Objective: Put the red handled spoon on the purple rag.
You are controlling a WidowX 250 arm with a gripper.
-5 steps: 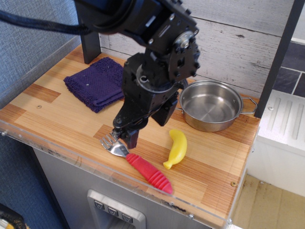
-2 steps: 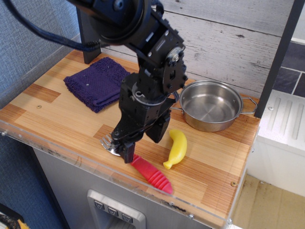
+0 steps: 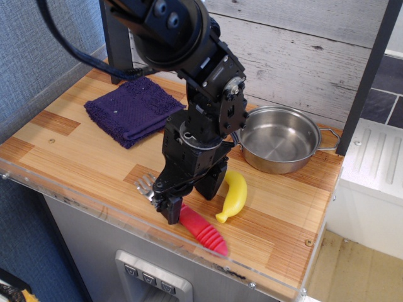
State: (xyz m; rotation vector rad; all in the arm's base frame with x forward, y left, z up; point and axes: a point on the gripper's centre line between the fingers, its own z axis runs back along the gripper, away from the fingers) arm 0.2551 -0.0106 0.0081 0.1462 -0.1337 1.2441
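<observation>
The red handled spoon lies on the wooden counter near the front edge, its red ribbed handle [image 3: 203, 231] pointing right and its silver pronged head [image 3: 145, 185] to the left. My gripper [image 3: 189, 200] is down over the spoon's neck. Its jaws stand apart, one finger [image 3: 173, 212] in front of the spoon and the other behind it. The neck itself is hidden by the gripper. The purple rag [image 3: 131, 108] lies folded at the back left of the counter, well apart from the spoon and the gripper.
A yellow toy banana [image 3: 234, 196] lies just right of the gripper. A steel pan [image 3: 278, 139] stands at the back right. A black post [image 3: 117, 47] rises behind the rag. A clear plastic lip [image 3: 94, 204] runs along the counter's front edge [image 3: 271, 286].
My gripper has come down lower. The spoon, rag, banana and pan have not moved.
</observation>
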